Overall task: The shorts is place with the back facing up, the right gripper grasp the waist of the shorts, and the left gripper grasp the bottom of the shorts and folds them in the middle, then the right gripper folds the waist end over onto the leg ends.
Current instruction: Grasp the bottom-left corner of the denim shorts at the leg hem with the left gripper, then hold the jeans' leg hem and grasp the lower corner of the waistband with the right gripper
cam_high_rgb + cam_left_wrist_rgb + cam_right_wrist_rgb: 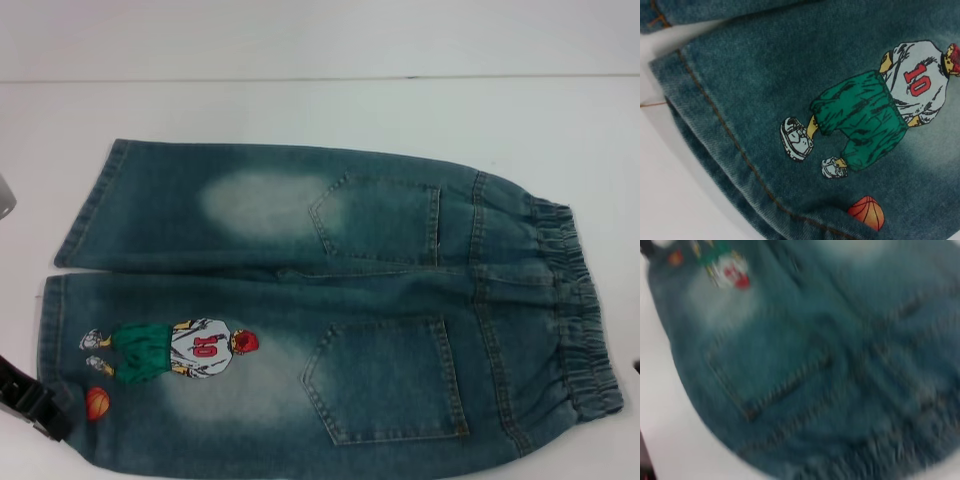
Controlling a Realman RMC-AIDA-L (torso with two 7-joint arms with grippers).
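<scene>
Head view: left gripper [35, 405], black, at the near left edge, by the bottom of the shorts [48, 330]; its opening cannot be told. Shorts [330, 300] flat on the white table [320, 110], back pockets up, player print [175, 350] near the hem. Waist [580, 300] to the right. Right gripper not seen.

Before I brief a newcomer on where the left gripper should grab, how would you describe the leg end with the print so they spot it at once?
On the white table lie blue-green denim shorts, back pockets up, ruffled waist toward the robot's right. Go to the opposite, flat end: of the two leg ends, take the nearer one. It alone has a cartoon player numbered 10 and a small orange basketball beside its hem.
</scene>
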